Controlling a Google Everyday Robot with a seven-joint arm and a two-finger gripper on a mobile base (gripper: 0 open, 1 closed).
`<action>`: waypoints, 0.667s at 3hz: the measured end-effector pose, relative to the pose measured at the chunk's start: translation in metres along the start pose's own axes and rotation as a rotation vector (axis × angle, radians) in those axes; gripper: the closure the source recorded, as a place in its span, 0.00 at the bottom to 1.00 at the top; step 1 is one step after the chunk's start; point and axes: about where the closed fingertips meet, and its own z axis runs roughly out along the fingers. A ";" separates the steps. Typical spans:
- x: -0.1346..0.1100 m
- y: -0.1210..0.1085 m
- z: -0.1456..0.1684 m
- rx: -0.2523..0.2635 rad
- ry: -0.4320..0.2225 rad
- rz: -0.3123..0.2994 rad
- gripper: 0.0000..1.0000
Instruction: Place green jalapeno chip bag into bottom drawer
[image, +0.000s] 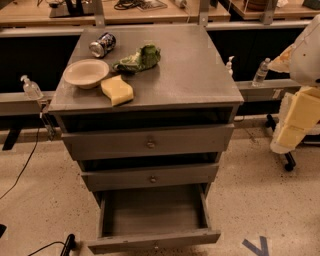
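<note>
The green jalapeno chip bag lies crumpled on the grey cabinet top, left of centre, to the right of the bowl and the can. The bottom drawer is pulled out towards me and I see nothing in it; its small knob is on the front panel. My gripper is partly out of view. Only part of it, white and yellow, shows at the right edge, well away from the bag and the cabinet.
A beige bowl, a yellow sponge block and a dark soda can lie on the cabinet top near the bag. The top drawer and middle drawer stand slightly out. Plastic bottles stand on rails behind. A cable crosses the floor at the left.
</note>
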 end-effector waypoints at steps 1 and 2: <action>-0.002 -0.001 0.001 0.010 0.001 -0.015 0.00; -0.021 -0.013 0.014 0.108 0.009 -0.161 0.00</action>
